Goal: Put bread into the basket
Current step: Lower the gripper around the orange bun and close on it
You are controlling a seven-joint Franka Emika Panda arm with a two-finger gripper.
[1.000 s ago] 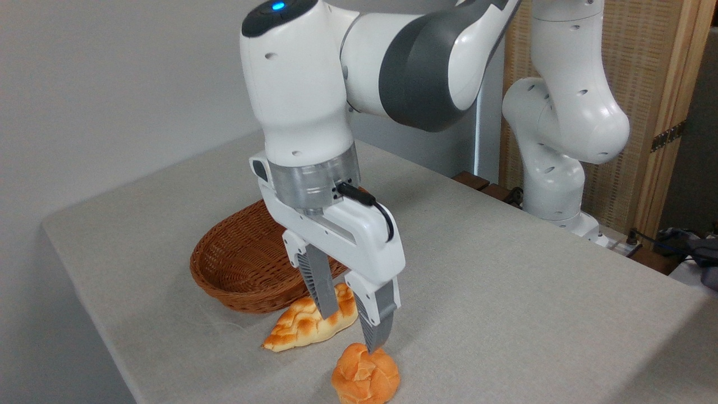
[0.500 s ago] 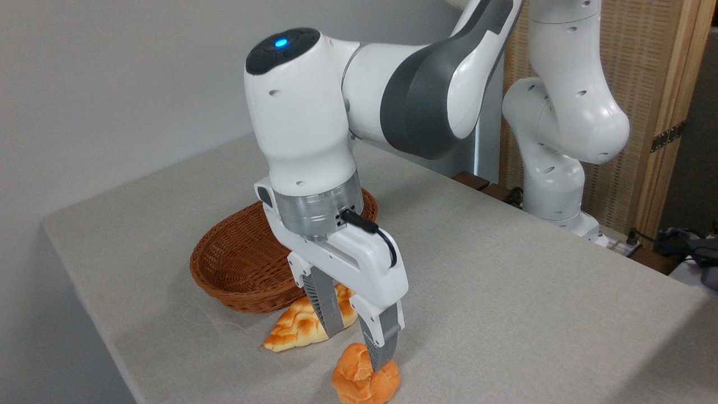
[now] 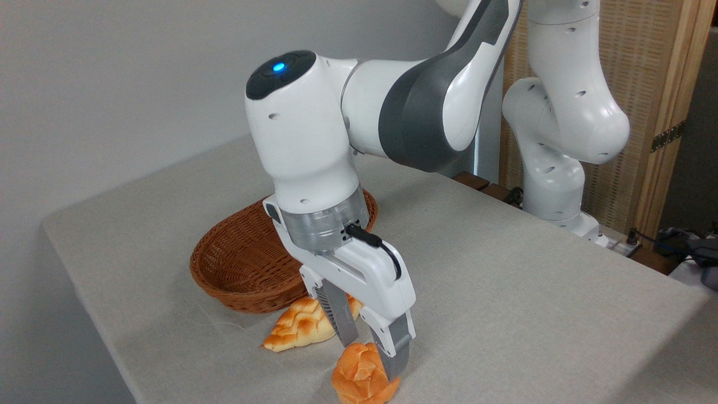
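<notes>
Bread (image 3: 362,379) sits at the desk's (image 3: 505,292) near edge, its underside cut off by the frame. The gripper (image 3: 371,352) stands spread over it, one finger behind and one at its right flank, apparently placed to close across the bun; contact is hard to judge. The basket (image 3: 235,269) lies empty toward the far left, with a braided loaf (image 3: 300,325) just beside it, partly hidden by the fingers.
</notes>
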